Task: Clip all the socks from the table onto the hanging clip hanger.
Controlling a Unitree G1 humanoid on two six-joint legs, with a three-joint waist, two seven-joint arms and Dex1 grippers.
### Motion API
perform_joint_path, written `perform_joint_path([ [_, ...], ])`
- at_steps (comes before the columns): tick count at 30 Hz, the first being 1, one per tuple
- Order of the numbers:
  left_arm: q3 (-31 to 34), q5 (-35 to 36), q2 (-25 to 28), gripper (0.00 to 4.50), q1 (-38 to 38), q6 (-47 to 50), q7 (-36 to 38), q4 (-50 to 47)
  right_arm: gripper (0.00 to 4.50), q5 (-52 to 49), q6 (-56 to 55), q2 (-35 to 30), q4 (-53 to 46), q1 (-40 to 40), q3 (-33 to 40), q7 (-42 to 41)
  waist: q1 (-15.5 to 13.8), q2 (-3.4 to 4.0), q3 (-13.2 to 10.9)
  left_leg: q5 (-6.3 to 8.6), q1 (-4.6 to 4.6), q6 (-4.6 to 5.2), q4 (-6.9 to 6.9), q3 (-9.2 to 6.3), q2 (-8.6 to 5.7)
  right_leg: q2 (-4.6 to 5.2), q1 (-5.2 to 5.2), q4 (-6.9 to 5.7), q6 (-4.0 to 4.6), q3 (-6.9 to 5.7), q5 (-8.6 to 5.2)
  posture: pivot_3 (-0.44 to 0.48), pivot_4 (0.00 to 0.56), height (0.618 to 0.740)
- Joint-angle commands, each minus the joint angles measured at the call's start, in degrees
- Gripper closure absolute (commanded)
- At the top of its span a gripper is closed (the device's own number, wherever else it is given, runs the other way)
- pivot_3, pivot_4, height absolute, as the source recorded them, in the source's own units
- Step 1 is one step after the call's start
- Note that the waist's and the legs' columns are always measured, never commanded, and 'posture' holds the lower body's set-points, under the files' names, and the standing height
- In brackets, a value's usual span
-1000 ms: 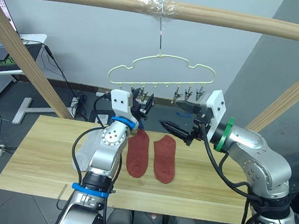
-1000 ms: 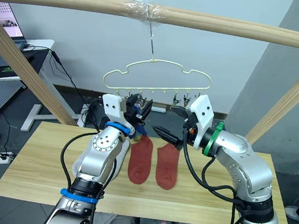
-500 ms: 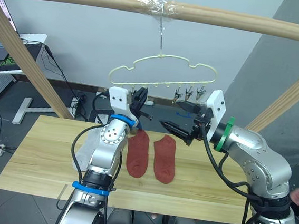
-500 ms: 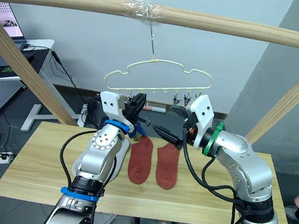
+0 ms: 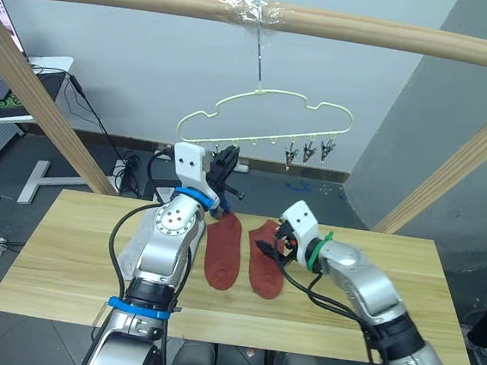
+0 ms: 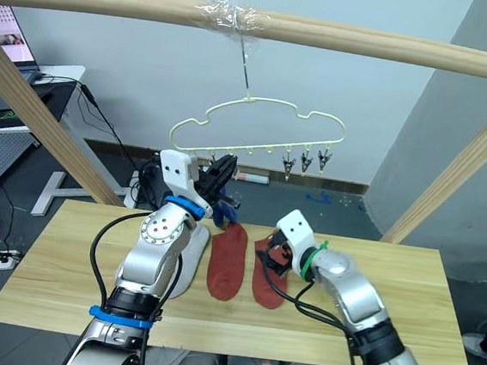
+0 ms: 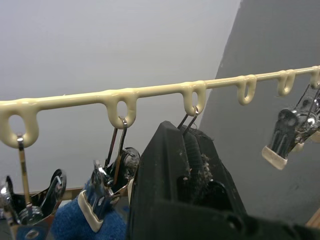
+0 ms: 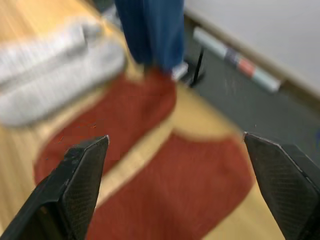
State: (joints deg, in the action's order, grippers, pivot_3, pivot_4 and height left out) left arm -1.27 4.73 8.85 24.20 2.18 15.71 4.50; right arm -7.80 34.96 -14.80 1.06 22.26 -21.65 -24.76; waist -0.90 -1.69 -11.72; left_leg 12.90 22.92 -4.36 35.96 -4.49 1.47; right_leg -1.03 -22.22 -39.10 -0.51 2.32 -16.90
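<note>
Got the left pincer up at the hanger, pinched tight shut on one clip, most likely squeezing it open ready for the next sock. Can make out a blue sock dangling from a neighbouring clip, so at least one done by the look of it. Down over the surface, got the right pincer spread wide, holding nothing, hovering just above the right red sock, probably lining up a grab. Left red sock lying just beside it at 9 o'clock, grey socks further out at 9 o'clock under the left arm. Three bare clips waiting at the hanger's 3 o'clock end. Can't tell where the second blue one is.
</note>
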Motion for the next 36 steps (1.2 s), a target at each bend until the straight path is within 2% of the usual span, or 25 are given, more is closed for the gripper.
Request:
perform_joint_path([
  [1,0.4,0.5,0.4,4.49,-1.4,0.7,0.3,-2.5,0.0,4.1,-4.5,3.2,8.9,2.6,-0.9,2.8,0.0,0.0,0.0,0.0,-0.01,0.0,0.02,0.01,0.0,0.0,0.0,-0.01,0.0,0.0,0.0,0.101,0.176,0.74],
  [8,0.1,0.5,0.3,4.49,-3.0,2.0,0.2,-4.8,0.0,7.8,-8.9,8.7,23.3,4.5,-0.3,4.9,-0.3,0.0,0.0,0.0,-0.01,0.0,0.01,0.01,0.02,0.03,0.01,0.0,0.07,0.01,0.04,0.117,0.175,0.74],
  [13,0.1,0.5,0.2,4.49,-3.1,2.5,0.0,-5.4,0.0,12.5,-14.3,8.7,31.9,5.3,-1.1,6.8,-0.3,0.01,0.0,0.0,-0.06,0.0,0.0,0.0,0.02,0.0,0.02,-0.04,0.04,0.01,0.03,0.127,0.178,0.74],
  [17,0.2,0.4,0.1,4.5,-3.2,2.7,-0.1,-5.4,0.87,13.5,-16.3,8.6,31.6,3.1,-2.3,4.1,-0.3,0.01,0.1,0.0,-0.14,0.01,0.01,-0.01,0.01,0.0,0.12,-0.05,-0.01,0.02,0.0,0.127,0.175,0.74],
  [23,1.7,3.0,-0.8,4.5,-2.9,5.3,-0.2,-5.5,3.11,16.7,-19.9,3.6,28.5,-1.2,-3.4,2.1,-0.4,0.04,0.2,0.0,-0.13,0.01,0.01,-0.02,0.02,0.03,0.14,-0.04,-0.02,0.03,0.0,0.126,0.165,0.74],
  [27,1.4,5.6,-0.1,4.5,-3.4,7.6,2.8,-6.3,4.48,16.0,-19.6,0.2,24.7,-4.4,-1.1,0.4,-0.5,0.08,0.6,-0.02,-0.18,0.04,0.03,-0.03,0.0,0.06,0.22,-0.02,-0.08,0.03,-0.02,0.124,0.159,0.74],
  [33,1.3,7.6,1.0,4.5,-5.2,9.8,5.7,-8.0,4.48,13.1,-18.9,-4.7,11.4,-9.2,-1.1,-9.2,-0.4,0.12,0.8,-0.02,-0.29,0.04,0.03,-0.03,-0.02,-0.01,0.31,0.0,-0.09,0.04,-0.03,0.114,0.153,0.74],
  [36,1.3,8.1,1.2,4.5,-5.2,10.1,6.2,-8.1,4.48,13.5,-23.4,-7.9,5.7,-11.2,-3.3,-14.5,-0.3,0.12,0.7,-0.02,-0.27,0.04,0.0,-0.05,-0.01,-0.08,0.29,0.03,-0.09,0.06,-0.03,0.114,0.153,0.74],
])
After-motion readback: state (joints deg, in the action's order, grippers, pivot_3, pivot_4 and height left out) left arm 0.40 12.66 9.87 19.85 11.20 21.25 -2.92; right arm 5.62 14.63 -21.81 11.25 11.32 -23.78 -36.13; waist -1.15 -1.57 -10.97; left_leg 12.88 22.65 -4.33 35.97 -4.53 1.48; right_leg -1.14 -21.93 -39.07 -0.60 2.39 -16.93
